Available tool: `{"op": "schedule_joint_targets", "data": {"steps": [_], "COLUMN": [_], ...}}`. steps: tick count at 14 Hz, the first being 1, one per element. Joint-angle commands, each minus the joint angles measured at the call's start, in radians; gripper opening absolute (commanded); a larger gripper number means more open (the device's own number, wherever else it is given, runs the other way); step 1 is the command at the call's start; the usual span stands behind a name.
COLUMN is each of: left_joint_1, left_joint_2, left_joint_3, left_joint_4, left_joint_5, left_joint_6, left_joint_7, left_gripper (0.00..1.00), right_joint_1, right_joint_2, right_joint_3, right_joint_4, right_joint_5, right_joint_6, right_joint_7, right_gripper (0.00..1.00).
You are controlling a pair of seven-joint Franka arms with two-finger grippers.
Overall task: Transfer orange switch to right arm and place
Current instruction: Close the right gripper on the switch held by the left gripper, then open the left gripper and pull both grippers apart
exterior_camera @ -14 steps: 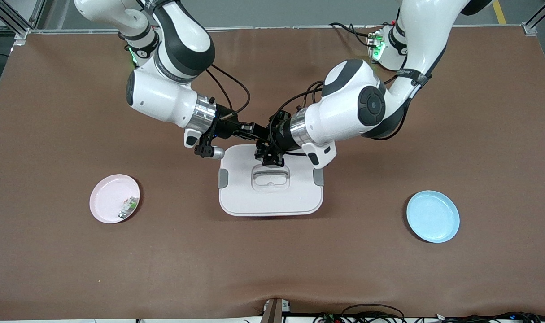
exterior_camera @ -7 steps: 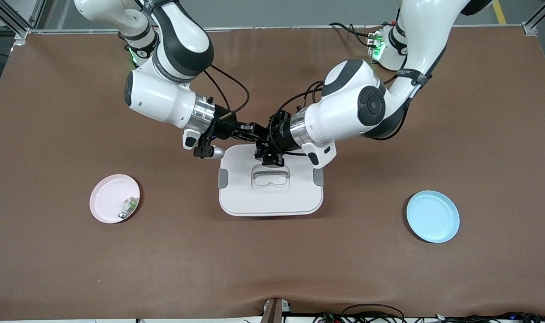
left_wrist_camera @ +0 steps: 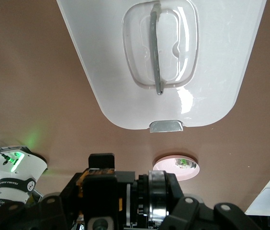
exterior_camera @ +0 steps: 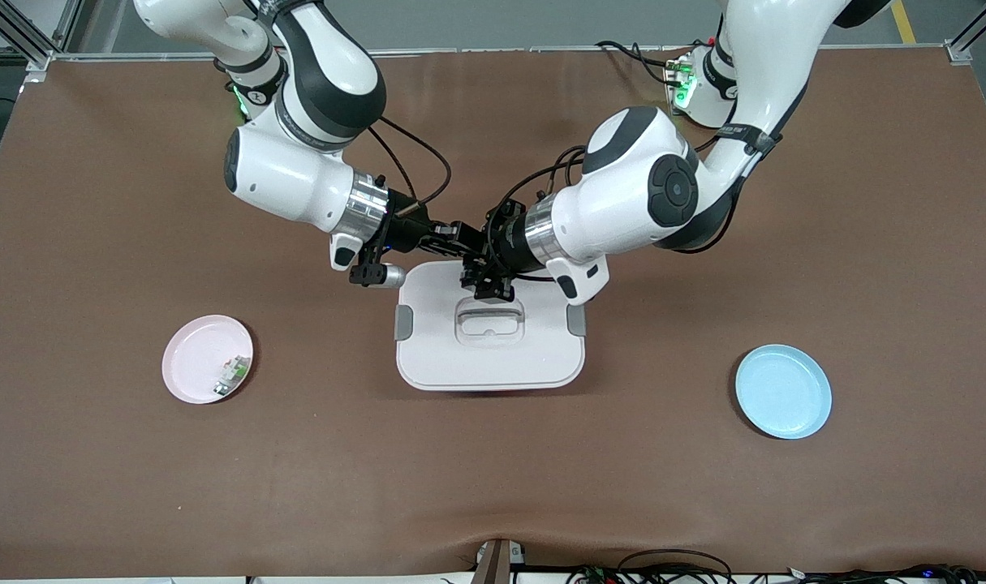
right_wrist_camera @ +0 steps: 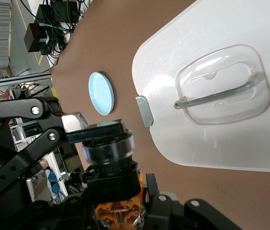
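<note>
While the two arms meet nose to nose in the middle, the orange switch [right_wrist_camera: 118,213] shows only as a scrap of orange low in the right wrist view, tucked in the jaws of the right tool [exterior_camera: 454,234]. That tool is clamped tight on it. It is up in the air, over the edge of the white box [exterior_camera: 489,361] that lies toward the arms' bases.

The left tool [exterior_camera: 475,247] comes in tip to tip at that same spot, its jaws fairly wide open. Whether it grips the switch as well, I cannot tell, because the front view buries the meeting point under black hardware.

Below them the box sits flat in the middle of the brown counter [exterior_camera: 493,487], with its clear handle facing up.

Toward the right arm's end sits a pink plate [exterior_camera: 196,357] with a small green-and-white part [exterior_camera: 231,374] in it, by its rim. Toward the left arm's end, well apart, sits a blue plate [exterior_camera: 785,392].
</note>
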Motion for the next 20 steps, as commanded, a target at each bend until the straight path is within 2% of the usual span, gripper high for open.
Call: {"op": "schedule_joint_targets", "data": {"steps": [1,2,6,7,8,9,15,18,20], "left_joint_1": [-0.002,-0.002,0.005,0.005,0.005,0.007,0.016,0.025,0.039], "left_joint_2": [-0.012,-0.012,-0.016,-0.018,-0.018,-0.018,-0.033,-0.053,-0.062], "left_joint_3": [0.004,0.004,0.004,0.004,0.006,0.007,0.012,0.009,0.009], "left_joint_4": [0.012,0.012,0.012,0.012,0.012,0.010,0.010,0.012,0.012], "left_joint_5": [-0.012,-0.012,-0.012,-0.010,-0.009,-0.009,0.015,0.095,0.149], "left_joint_6": [-0.014,-0.014,-0.014,-0.016,-0.016,-0.017,-0.028,-0.051,-0.066], "left_joint_7": [-0.018,-0.018,-0.018,-0.018,-0.018,-0.016,-0.016,-0.007,0.020], "left_gripper": [0.55,0.55,0.66,0.75,0.93,1.00,1.00,1.00,1.00], "right_joint_1": [-0.014,-0.014,-0.023,-0.025,-0.028,-0.029,-0.081,-0.143,-0.214], "right_joint_2": [0.008,0.008,0.005,0.005,0.003,0.003,-0.008,-0.032,-0.055], "right_joint_3": [-0.002,-0.002,-0.002,-0.002,-0.002,-0.002,-0.004,-0.004,-0.004], "right_joint_4": [0.014,0.014,0.014,0.014,0.014,0.014,0.015,0.018,0.024], "right_joint_5": [0.009,0.009,0.009,0.007,0.008,0.007,-0.004,-0.172,-0.285], "right_joint_6": [-0.004,-0.004,-0.007,-0.008,-0.008,-0.008,-0.097,-0.180,-0.289], "right_joint_7": [0.002,0.004,0.007,0.008,0.008,0.008,0.001,-0.010,-0.085], "right_gripper": [0.00,0.00,0.00,0.00,0.00,0.00,0.00,0.00,0.00]}}
